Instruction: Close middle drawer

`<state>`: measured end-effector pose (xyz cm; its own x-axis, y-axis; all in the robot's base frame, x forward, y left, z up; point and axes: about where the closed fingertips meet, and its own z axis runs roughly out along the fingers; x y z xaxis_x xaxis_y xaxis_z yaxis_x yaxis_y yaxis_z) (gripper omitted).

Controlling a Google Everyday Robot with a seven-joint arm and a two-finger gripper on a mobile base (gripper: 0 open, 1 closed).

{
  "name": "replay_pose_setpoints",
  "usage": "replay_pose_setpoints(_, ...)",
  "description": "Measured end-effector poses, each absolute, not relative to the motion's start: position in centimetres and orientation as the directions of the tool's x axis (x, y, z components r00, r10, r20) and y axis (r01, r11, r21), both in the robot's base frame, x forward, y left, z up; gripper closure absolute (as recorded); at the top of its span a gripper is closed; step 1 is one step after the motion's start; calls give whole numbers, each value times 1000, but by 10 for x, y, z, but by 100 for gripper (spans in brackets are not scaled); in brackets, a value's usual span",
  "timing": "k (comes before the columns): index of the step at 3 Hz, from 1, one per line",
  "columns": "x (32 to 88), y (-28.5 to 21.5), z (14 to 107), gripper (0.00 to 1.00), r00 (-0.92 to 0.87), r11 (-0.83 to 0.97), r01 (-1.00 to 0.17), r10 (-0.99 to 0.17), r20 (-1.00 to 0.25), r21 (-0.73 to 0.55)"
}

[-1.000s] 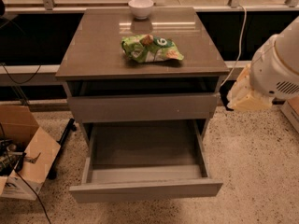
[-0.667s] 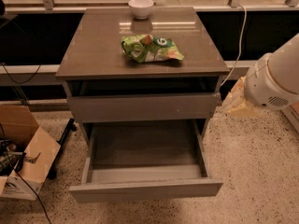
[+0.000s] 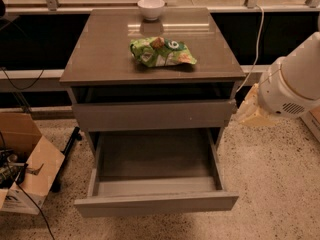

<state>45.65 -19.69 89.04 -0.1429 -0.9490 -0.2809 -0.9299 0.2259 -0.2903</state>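
The middle drawer (image 3: 156, 203) is pulled far out of the grey cabinet (image 3: 100, 59), its plain handleless front towards me and its grey tray-like inside (image 3: 155, 156) bare. Above it, a taller-fronted grey drawer (image 3: 152, 115) stands slightly out. My white arm (image 3: 295, 84) comes in from the right edge. My gripper (image 3: 250, 113) is a pale shape just beside the cabinet's right side, level with the upper drawer front and apart from the middle drawer.
A green snack bag (image 3: 160, 52) and a white bowl (image 3: 151, 8) sit on the cabinet top. An open cardboard box (image 3: 27, 164) with cables stands on the speckled floor at the left. A white cable (image 3: 258, 39) hangs behind the cabinet at the right.
My arm and gripper have shifted slightly left and down, closer to the cabinet's right side. The drawers have not moved.
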Motion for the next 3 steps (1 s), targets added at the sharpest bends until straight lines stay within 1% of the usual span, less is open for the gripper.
replay_pose_setpoints(2,453,-193,807,100,-150,218,-953,-944,-295,-212)
replay_pose_setpoints(3,458,-201,754,100,-131,198,-961,-941,-311,-195)
